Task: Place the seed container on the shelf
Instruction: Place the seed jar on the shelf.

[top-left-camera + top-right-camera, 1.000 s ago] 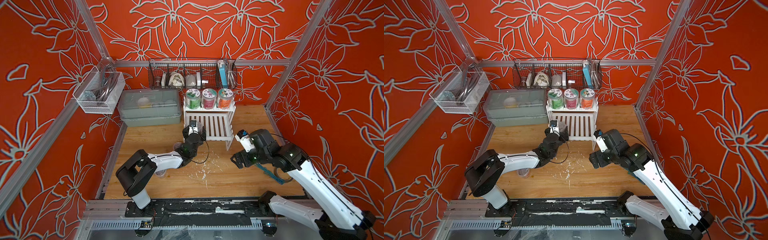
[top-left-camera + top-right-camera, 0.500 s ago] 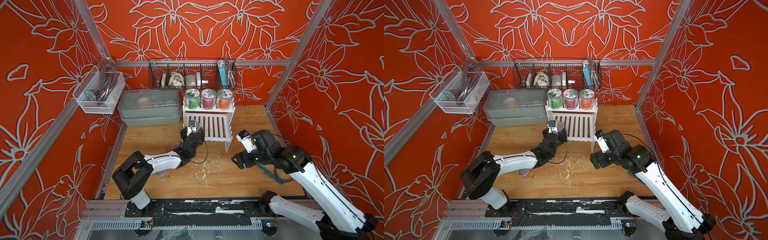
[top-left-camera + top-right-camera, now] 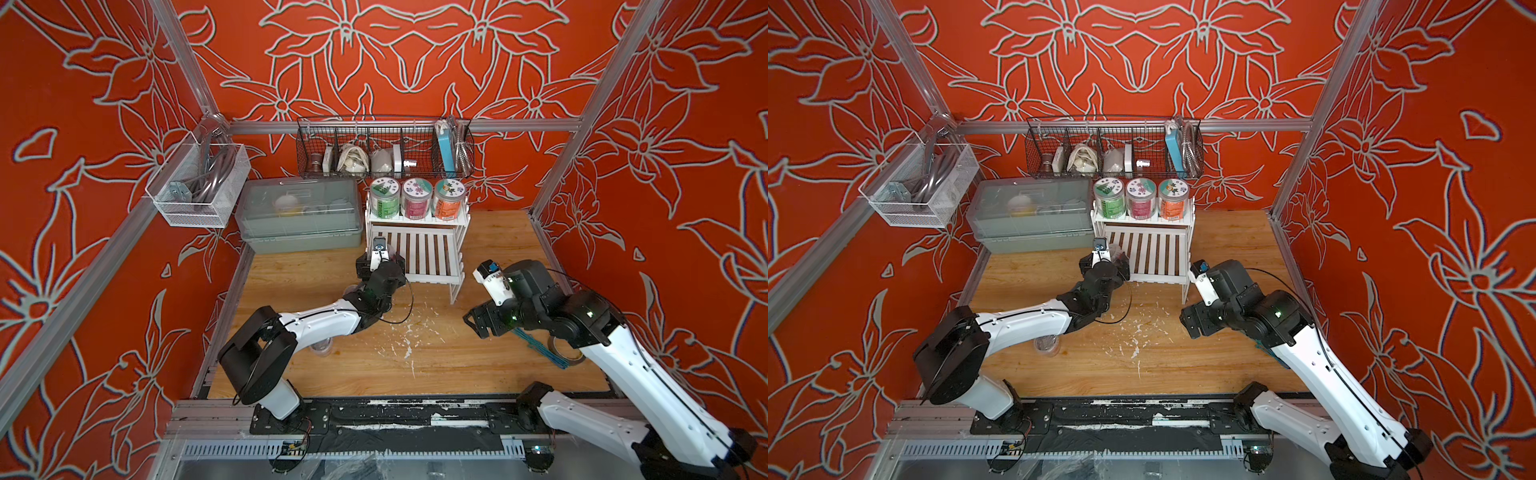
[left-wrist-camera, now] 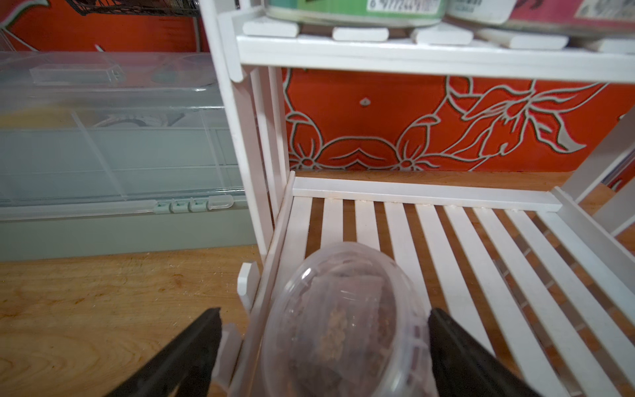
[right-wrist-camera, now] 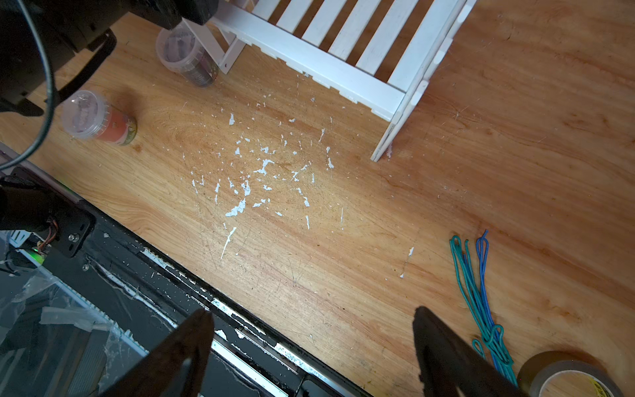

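The seed container [image 4: 343, 326], a clear lidded tub with dark contents, stands on the lower tier of the white slatted shelf [image 4: 446, 240], close to its left side panel. My left gripper [image 4: 323, 312] is open around it, with a black finger on each side. One finger stands well off the tub and the other is close beside it. In both top views the left gripper [image 3: 384, 254] [image 3: 1108, 257] reaches the front left corner of the shelf [image 3: 419, 255] [image 3: 1154, 253]. My right gripper [image 5: 313, 311] [image 3: 478, 322] hangs open and empty over the table, right of the shelf.
Green, pink and orange jars [image 3: 415, 198] fill the upper tier. Two more clear tubs stand on the table by the left arm [image 5: 187, 56] [image 5: 99, 118]. A grey lidded box [image 3: 299, 216] sits left of the shelf. Cords [image 5: 481, 302] and a tape roll [image 5: 570, 376] lie at the right.
The left gripper's fingers have spread a little wider around the container, and the left arm has shifted slightly. The right arm has hardly moved.
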`<state>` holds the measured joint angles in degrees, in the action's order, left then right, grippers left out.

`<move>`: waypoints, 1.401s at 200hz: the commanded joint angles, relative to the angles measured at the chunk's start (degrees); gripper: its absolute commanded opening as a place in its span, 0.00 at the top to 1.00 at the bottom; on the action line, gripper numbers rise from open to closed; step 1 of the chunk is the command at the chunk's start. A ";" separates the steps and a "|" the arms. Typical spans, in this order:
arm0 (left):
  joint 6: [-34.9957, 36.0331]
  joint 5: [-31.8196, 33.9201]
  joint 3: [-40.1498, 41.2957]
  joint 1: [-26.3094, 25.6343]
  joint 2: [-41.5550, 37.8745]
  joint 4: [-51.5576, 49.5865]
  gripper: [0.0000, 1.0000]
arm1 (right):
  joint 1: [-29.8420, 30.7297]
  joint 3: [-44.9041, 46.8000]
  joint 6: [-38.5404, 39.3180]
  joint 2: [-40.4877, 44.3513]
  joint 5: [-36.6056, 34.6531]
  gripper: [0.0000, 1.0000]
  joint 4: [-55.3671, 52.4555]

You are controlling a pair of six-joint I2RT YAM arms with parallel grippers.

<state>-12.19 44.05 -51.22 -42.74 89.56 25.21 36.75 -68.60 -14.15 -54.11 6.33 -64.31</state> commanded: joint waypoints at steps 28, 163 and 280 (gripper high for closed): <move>1.76 -1.63 0.11 0.20 -1.23 0.97 0.07 | -0.29 0.66 0.53 0.70 0.87 0.07 -0.64; 2.78 -10.89 -5.69 -0.76 3.66 1.78 0.09 | -0.40 0.57 1.06 0.47 0.51 0.07 -0.64; 3.82 -15.24 -8.21 -1.20 1.76 -0.69 0.07 | -0.54 0.39 1.19 0.32 0.78 0.06 -0.69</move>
<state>-8.75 31.46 -57.60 -43.51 92.58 25.67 36.64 -68.60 -13.61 -53.93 6.42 -64.31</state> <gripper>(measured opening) 0.921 0.935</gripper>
